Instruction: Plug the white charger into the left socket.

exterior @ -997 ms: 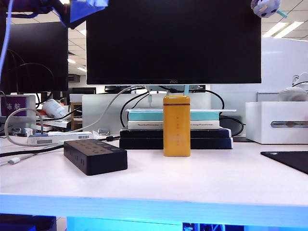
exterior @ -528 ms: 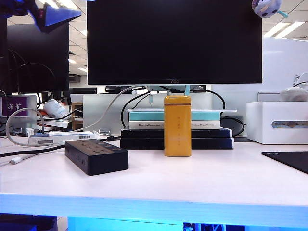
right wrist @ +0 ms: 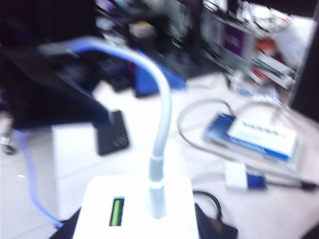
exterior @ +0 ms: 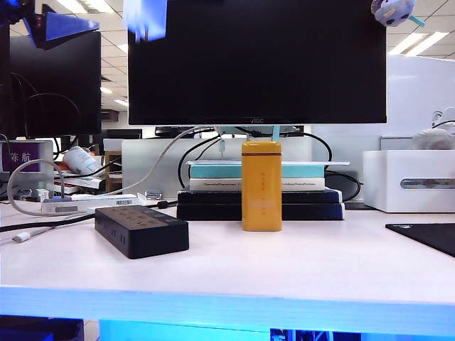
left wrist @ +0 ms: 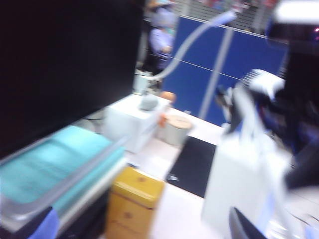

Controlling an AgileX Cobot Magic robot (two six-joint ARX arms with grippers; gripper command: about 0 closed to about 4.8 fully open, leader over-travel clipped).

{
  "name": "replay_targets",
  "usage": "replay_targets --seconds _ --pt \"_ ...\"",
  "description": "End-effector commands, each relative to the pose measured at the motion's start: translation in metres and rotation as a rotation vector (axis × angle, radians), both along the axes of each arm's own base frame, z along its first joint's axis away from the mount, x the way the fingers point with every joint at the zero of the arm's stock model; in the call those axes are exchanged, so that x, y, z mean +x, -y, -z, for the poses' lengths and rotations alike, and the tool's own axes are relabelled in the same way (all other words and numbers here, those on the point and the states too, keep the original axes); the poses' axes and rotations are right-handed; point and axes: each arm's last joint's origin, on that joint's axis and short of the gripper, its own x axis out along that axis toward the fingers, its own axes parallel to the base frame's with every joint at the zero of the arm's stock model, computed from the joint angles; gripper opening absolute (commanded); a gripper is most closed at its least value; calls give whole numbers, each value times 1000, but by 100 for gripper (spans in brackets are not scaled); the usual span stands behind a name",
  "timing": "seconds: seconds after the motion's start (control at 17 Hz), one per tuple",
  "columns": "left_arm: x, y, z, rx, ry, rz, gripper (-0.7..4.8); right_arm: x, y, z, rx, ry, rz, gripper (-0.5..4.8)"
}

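Left gripper (left wrist: 139, 226): fingers spread wide, nothing between them; raised high above the tabletop (exterior: 298, 263), in front of the monitor (exterior: 256, 60).
Right gripper (right wrist: 142, 219): clamped on the white charger (right wrist: 142, 209), cable (right wrist: 159, 124) rising from it.
Black power strip (exterior: 141, 229): lying on the tabletop's left part.
Left socket (exterior: 112, 211): unoccupied.
Yellow box (exterior: 261, 185): upright, centre.

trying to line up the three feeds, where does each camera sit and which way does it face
Exterior view: low at the table's front edge, facing the monitor, yellow box and black power strip; blurred arm parts at the top left.
Left wrist view: high, blurred, looking past the monitor over the yellow box; left gripper's fingertips at the edge.
Right wrist view: above the table; right gripper shut on the white charger.
Shared: yellow box, monitor.
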Motion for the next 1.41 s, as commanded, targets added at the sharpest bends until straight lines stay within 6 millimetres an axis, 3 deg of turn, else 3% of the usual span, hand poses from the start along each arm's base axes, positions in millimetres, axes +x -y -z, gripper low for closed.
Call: replay_targets --seconds 0.06,0.29,0.82,1.17,1.41 --pt "-2 -1 -6 -2 27 -42 479 3 -20 13 -23 25 104 241" --pt "-2 -2 -7 -2 29 -49 479 12 -44 39 -31 28 124 241" --pt "-2 -2 -7 -2 27 -49 479 35 -69 105 -119 -31 310 241" --pt "-2 -2 -7 -4 22 -47 479 22 -61 154 -144 -83 363 241" --pt "-2 -2 -7 -4 19 -42 479 20 -58 160 -79 -46 363 241"
